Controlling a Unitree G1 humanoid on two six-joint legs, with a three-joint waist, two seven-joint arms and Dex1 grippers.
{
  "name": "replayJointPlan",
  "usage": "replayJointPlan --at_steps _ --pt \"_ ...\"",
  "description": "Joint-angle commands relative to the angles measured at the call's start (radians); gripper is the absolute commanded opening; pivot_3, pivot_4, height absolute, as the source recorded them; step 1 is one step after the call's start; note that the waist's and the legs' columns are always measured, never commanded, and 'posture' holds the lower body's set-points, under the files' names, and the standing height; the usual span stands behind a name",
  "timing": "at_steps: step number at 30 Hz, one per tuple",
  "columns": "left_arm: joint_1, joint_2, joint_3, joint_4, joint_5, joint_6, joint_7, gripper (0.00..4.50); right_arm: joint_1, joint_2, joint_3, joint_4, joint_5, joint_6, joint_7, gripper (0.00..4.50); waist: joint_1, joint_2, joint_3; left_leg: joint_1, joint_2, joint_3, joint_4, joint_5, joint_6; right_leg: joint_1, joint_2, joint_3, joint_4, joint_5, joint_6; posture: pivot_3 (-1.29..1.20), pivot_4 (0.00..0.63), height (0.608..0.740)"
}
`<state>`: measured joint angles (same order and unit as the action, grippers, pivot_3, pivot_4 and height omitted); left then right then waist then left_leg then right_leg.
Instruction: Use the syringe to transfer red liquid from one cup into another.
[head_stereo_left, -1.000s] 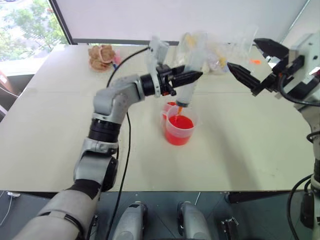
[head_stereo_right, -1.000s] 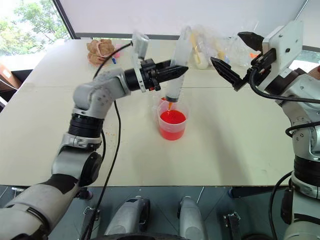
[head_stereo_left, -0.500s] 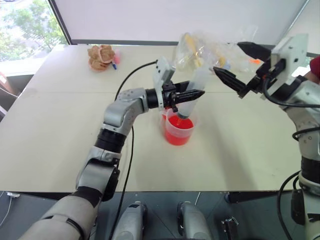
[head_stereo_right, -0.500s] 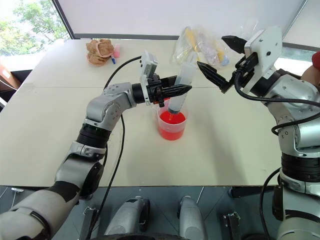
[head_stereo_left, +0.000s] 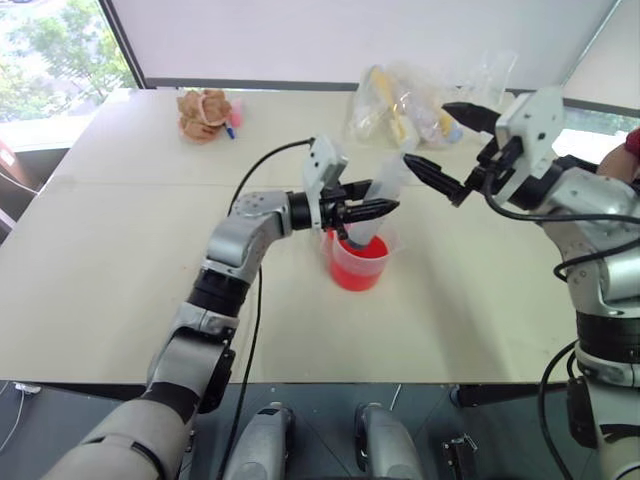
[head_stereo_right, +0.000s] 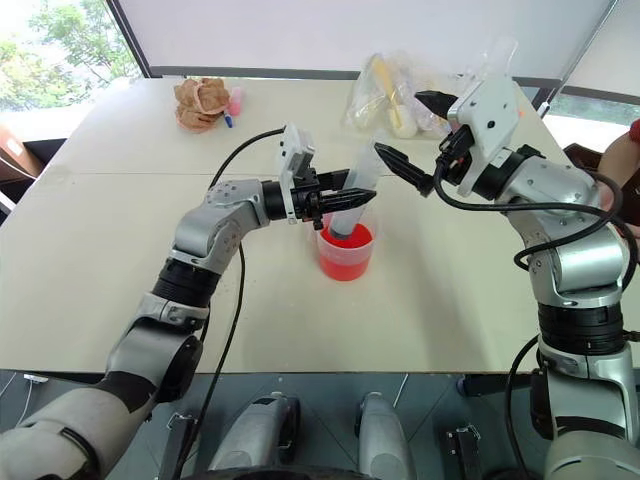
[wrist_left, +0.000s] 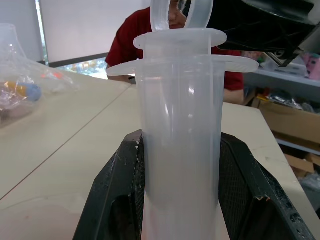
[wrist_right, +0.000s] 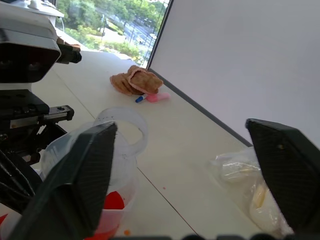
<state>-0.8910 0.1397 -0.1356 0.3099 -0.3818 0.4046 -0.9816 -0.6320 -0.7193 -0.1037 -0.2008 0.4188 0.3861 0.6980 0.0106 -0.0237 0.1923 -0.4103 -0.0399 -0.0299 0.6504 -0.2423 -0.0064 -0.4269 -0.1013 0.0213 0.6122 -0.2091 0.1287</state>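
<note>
While the left gripper (head_stereo_left: 372, 210) pinches the syringe (head_stereo_left: 378, 198) (tip down in the wide cup (head_stereo_left: 358, 262) of red liquid (head_stereo_left: 356, 272)), right gripper (head_stereo_left: 440, 145) jaws spread beside its plunger, table (head_stereo_left: 120, 270) beneath.

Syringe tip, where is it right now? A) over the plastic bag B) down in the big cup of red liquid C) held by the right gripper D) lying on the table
B: the left gripper holds the syringe tilted, with its lower end down inside the big cup of red liquid; the right gripper is open and apart from it.
</note>
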Motion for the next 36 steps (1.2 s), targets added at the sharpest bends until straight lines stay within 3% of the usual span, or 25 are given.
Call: replayJointPlan --at_steps 1,3,6,10,22,36 --pt "-0.003 -0.013 -0.003 -0.066 -0.028 -0.002 -0.025 1.39 -0.016 0.006 -0.006 0.001 -0.019 -0.027 0.008 2.58 0.000 0.000 0.000 0.000 0.000 0.000 0.000 0.000 0.000 0.000 0.000 0.000 0.000 0.000 0.000 0.00 0.150 0.737" --pt "0.000 -0.014 0.000 -0.067 -0.024 0.001 -0.022 1.39 -0.011 0.007 -0.016 0.000 -0.012 -0.021 0.013 1.61 -0.002 0.000 0.000 0.000 0.000 0.000 0.000 0.000 0.000 0.000 0.000 0.000 0.000 0.000 0.000 0.00 0.150 0.737" --pt "0.009 -0.009 -0.011 -0.067 -0.012 -0.007 -0.024 1.39 -0.009 0.012 -0.037 -0.005 0.012 -0.015 0.021 1.61 -0.003 0.000 0.000 0.000 0.000 0.000 0.000 0.000 0.000 0.000 0.001 0.000 0.000 0.000 0.000 0.00 0.150 0.737" --pt "0.021 -0.009 -0.022 -0.063 0.000 -0.019 -0.023 1.39 -0.005 0.018 -0.043 -0.022 0.032 -0.014 0.039 0.04 -0.002 0.000 0.000 0.000 0.000 0.000 0.000 0.000 0.000 0.000 0.001 0.000 0.000 0.000 0.000 0.00 0.150 0.737" --pt "0.061 -0.012 -0.058 -0.058 0.026 -0.048 -0.022 1.39 -0.099 0.052 -0.087 0.068 -0.030 -0.088 -0.063 0.04 -0.004 0.000 0.000 0.000 0.000 -0.001 0.000 0.000 0.000 0.000 0.001 0.000 0.000 0.000 0.000 0.00 0.150 0.737" --pt "0.100 -0.022 -0.080 -0.100 0.026 -0.029 -0.010 1.39 -0.110 0.055 -0.096 0.110 -0.037 -0.116 -0.068 0.04 -0.002 0.000 0.000 0.000 0.000 0.000 0.000 0.000 0.000 0.000 0.001 0.000 0.000 0.000 0.000 0.00 0.150 0.737"
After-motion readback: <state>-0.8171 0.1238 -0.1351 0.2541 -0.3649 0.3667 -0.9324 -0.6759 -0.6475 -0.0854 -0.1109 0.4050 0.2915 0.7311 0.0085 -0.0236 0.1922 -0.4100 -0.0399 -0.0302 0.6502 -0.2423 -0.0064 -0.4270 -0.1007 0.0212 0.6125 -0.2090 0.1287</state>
